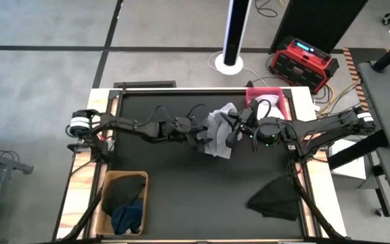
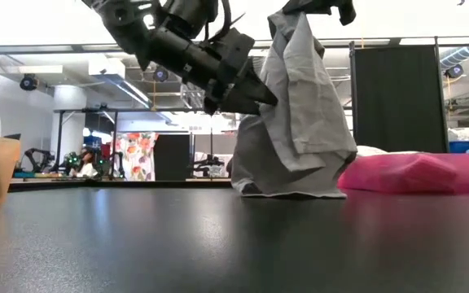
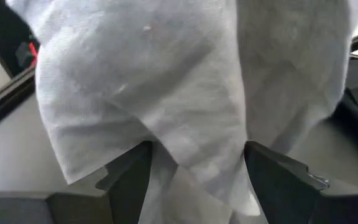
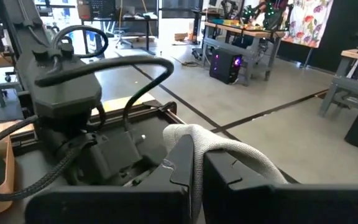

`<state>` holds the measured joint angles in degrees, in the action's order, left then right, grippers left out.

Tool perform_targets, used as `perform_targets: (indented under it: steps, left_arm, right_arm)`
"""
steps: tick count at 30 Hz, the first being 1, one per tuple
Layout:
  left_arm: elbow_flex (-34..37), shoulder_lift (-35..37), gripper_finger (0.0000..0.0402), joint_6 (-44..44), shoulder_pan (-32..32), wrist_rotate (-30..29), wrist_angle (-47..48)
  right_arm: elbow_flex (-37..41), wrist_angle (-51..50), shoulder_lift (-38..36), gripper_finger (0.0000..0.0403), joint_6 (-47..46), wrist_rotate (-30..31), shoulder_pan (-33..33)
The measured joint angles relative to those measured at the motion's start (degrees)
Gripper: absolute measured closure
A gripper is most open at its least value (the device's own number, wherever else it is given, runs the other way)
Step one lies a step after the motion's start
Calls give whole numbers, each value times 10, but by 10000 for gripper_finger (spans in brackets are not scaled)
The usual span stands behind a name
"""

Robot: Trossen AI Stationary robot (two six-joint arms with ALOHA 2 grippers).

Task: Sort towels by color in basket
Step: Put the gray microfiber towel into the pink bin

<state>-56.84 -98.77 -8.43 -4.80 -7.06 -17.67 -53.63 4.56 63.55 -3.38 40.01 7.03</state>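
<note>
Grey towel (image 2: 300, 122) hanging mid-table, pinched at its top edge in the right gripper (image 4: 194, 163), jaws fully closed on the cloth; lower hem touching the black tabletop (image 2: 218, 244). Left gripper (image 3: 194, 171) beside it, jaws spread wide around a hanging fold, not clamped. Black towel (image 1: 276, 198) near the table's right front; dark towels in the tan basket (image 1: 105, 184).

Black table (image 1: 181, 203) carries tan basket (image 1: 107, 186), pink bin (image 1: 283, 102) (far edge), black towel (image 1: 276, 198)

high: straight down | low: table-level | 2 wrists: close on grey towel (image 1: 219, 132)
</note>
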Motion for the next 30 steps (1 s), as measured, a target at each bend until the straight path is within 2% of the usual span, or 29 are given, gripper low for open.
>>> perform_targets:
  steps: [3,5,7,10,12,17,24,27,30]
  left_arm:
    - [0,-6,177,12,4,1,-25]
    - [0,-6,207,18,6,1,-35]
    - [0,-5,255,22,7,1,-34]
    - [0,-4,357,31,8,1,-33]
    - [0,-3,387,33,10,1,-34]
    - [0,30,399,51,14,3,14]
    - [-1,196,401,95,12,16,171]
    - [-1,266,401,103,6,-20,223]
    - [-1,317,401,105,1,-89,251]
  right_arm:
    - [1,-1,0,394,0,0,0]
    - [1,-1,0,394,0,0,0]
    - [1,-4,0,394,0,0,0]
    - [1,-12,0,394,0,0,0]
    - [1,-15,0,394,0,0,0]
    - [1,-44,-1,394,-16,0,0]
    - [2,-145,-5,394,-72,-9,3]
    - [2,-167,-5,394,-88,-46,4]
    - [2,-162,-5,394,-91,-112,6]
